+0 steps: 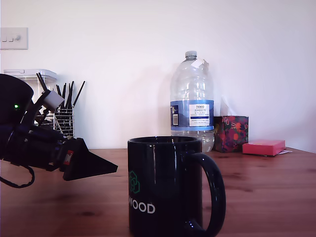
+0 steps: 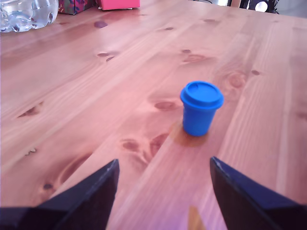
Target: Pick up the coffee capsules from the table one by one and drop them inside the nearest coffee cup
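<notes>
A small blue coffee capsule (image 2: 201, 109) with a wider rim on top stands upright on the reddish-brown wooden table (image 2: 72, 86). It lies a short way beyond my gripper (image 2: 164, 163), closer to one finger than the other. The gripper is open, its two black fingertips (image 2: 108, 179) spread wide with nothing between them. In the exterior view the gripper (image 1: 101, 168) hovers above the table (image 1: 266, 187) at the left, pointing toward the glossy black coffee cup (image 1: 163, 187) with white "WOOD" lettering. The capsule does not show in the exterior view.
Behind the cup stands a large clear water bottle (image 1: 192, 98), which also shows in the wrist view (image 2: 24, 14). A floral tissue box (image 1: 230, 133) and a pink pad (image 1: 263, 146) sit at the back right. A wire holder of black utensils (image 1: 64, 118) stands at the back left.
</notes>
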You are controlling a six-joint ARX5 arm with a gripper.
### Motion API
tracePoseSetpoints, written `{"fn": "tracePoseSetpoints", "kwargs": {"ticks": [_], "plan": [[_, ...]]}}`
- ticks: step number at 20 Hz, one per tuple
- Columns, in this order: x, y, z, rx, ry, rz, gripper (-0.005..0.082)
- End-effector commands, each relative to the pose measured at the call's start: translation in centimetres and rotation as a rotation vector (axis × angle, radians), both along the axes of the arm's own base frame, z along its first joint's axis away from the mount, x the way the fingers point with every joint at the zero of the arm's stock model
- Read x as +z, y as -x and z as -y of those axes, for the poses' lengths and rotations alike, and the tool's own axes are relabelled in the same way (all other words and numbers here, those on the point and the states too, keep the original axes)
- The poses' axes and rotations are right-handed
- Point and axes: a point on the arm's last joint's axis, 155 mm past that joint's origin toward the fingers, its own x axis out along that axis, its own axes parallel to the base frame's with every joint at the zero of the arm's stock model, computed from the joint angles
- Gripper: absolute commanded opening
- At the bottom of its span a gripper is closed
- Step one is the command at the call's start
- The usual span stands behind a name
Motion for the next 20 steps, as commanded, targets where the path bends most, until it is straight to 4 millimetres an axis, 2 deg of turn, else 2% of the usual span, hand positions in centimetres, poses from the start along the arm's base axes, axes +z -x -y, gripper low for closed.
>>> {"fn": "tracePoseSetpoints", "kwargs": {"ticks": [1, 6, 15, 20], "plan": [[-1.2, 0.0, 0.2, -0.004, -0.028, -0.001, 0.0549], [-1.2, -0.4, 1.6, -0.03, -0.057, -0.01, 0.0549], [-4.0, -0.3, 3.7, -0.075, -0.292, 0.007, 0.0549], [-3.9, 0.3, 5.3, -0.118, -0.314, -0.012, 0.0549]]}}
